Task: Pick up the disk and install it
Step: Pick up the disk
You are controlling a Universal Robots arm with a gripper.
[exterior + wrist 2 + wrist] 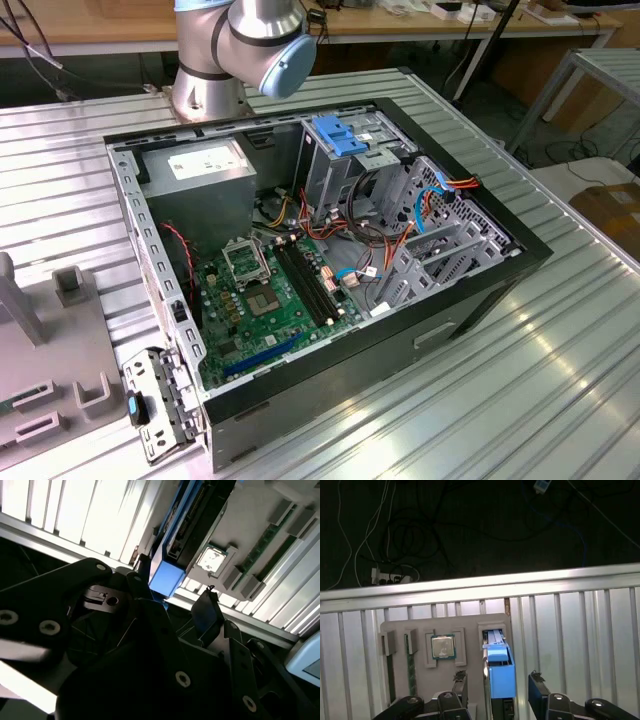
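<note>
End effector (498, 686) stands spread astride the disk (500, 667), upright in its holder (420, 626), not touching; close off-centre and you risk jamming it askew.

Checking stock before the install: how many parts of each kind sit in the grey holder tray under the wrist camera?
disk: 1
processor chip: 1
memory stick: 2
Total: 4
</note>
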